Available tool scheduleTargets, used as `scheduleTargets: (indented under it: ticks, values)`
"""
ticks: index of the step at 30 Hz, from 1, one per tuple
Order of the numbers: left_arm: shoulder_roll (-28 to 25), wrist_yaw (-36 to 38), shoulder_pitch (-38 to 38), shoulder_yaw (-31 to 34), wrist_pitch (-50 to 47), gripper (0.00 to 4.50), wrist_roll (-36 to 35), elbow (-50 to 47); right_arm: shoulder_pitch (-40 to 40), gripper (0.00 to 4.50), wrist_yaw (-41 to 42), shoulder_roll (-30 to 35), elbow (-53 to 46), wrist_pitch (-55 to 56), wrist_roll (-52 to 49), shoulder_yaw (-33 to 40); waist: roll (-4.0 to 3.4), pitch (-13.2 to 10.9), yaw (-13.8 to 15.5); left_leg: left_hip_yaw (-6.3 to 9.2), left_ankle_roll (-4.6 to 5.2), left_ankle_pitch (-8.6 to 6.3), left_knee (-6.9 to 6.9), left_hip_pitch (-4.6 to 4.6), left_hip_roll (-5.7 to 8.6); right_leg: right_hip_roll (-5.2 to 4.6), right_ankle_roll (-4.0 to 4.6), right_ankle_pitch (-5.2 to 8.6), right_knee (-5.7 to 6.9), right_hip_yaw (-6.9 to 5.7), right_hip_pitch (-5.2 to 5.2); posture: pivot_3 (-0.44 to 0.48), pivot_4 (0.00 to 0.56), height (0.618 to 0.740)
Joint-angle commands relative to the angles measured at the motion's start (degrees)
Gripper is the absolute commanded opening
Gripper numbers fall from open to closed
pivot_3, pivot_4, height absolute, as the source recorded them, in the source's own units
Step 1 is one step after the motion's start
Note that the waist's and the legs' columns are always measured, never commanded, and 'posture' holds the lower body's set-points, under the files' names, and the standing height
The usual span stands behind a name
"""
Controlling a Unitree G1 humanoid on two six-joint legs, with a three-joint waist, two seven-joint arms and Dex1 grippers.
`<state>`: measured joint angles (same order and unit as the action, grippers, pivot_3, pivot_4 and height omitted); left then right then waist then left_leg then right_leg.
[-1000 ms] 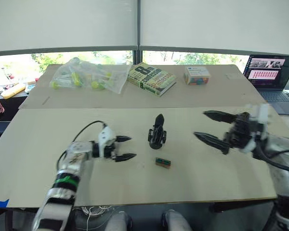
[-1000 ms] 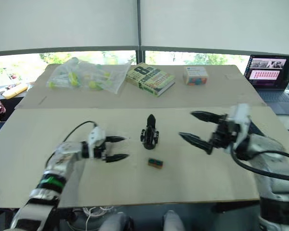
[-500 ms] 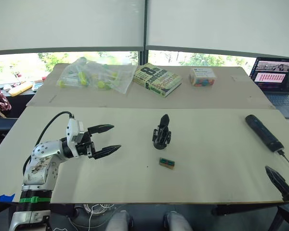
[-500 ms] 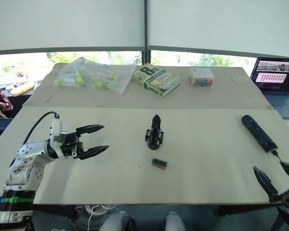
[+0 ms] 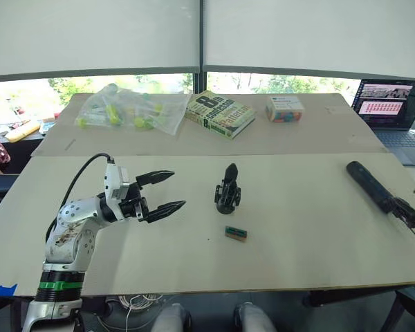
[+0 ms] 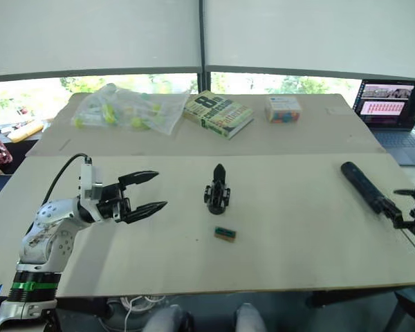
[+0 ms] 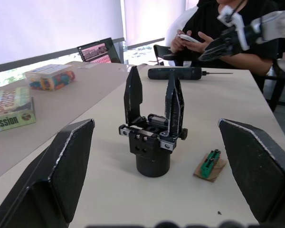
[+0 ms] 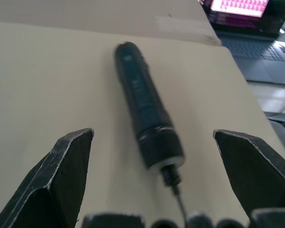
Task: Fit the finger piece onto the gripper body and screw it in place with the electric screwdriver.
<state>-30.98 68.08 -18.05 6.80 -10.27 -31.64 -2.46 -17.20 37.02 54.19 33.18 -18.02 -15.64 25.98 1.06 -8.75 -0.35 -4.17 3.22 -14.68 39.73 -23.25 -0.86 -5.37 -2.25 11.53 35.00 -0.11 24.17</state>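
Head views: the left gripper [image 5: 160, 191] hovers over the table [image 5: 297, 235] on its left part, fingers spread wide and holding nothing, pointed toward the gripper body [image 5: 227, 189]. The body stands upright near the table's middle. Just in front of it, toward the robot, lies a small green block [image 5: 235, 233], apart from the body. The screwdriver [image 5: 371, 185] lies flat near the table's right edge, well apart from the body. The right gripper [image 6: 413, 211] sits at the right edge, just beyond the screwdriver's near end; from here I cannot tell how far it is open. On the far table lie a bag [image 5: 128, 108] of small items, a book [image 5: 219, 113], a box [image 5: 284, 108] and, at the far right, a laptop [image 5: 389, 102].

Left wrist view: the gripper's two fingers [image 7: 57, 175] stand wide apart and empty, framing the body [image 7: 152, 135], which shows two upright black fingers on a round base. The green block [image 7: 210, 164] lies beside it. Behind, the screwdriver [image 7: 176, 73] lies on the table, and a seated person [image 7: 228, 28] holds a phone.

Right wrist view: the right gripper's fingers [image 8: 61, 178] are wide open with nothing between them touching; the screwdriver [image 8: 146, 111] lies on the table between them, bit end toward the camera.
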Motion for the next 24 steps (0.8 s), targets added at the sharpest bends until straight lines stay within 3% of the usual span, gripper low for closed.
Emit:
scheduleTargets:
  ticks: [1, 7, 17, 24]
  values:
    - [0.25, -0.56, -1.18, -0.62, -0.15, 4.42, -0.80, -2.20, -9.13, 4.50, 0.99, 1.90, 13.73, 4.32, 6.28, -6.53, 0.00, 0.00, -0.02, 0.00, 0.00, 0.00, -0.03, -0.03, 0.01, 0.00, -0.02, 0.00, -0.01, 0.01, 0.02, 0.000, 0.150, 0.740]
    - [-0.21, -1.14, -1.86, -1.18, -1.30, 4.42, -1.35, -3.45, -22.55, 4.50, 0.55, 1.92, 31.81, 7.34, 13.02, -14.23, -0.02, -0.02, -0.39, -0.10, 0.01, -0.01, 0.01, -0.04, 0.02, -0.05, -0.04, -0.01, -0.05, 0.27, 0.03, 0.000, 0.150, 0.740]
    - [-2.39, 0.58, -2.79, -1.74, -5.46, 4.42, -3.47, -6.59, -29.00, 4.50, 8.15, -0.11, 39.57, 6.55, 15.42, -17.20, -0.01, -0.03, -0.72, -0.19, 0.02, -0.02, -0.01, 0.01, -0.05, -0.01, -0.08, -0.03, -0.04, 0.41, 0.03, 0.000, 0.150, 0.740]
    - [-3.20, 1.92, -2.53, -2.80, -7.27, 4.50, -4.29, -8.43, -28.94, 2.25, 7.79, -0.50, 39.12, 12.41, 15.96, -17.27, -0.01, -0.03, -1.41, -0.23, 0.02, -0.02, -0.03, 0.08, -0.06, 0.06, -0.08, -0.03, -0.01, 0.48, 0.03, 0.000, 0.150, 0.740]
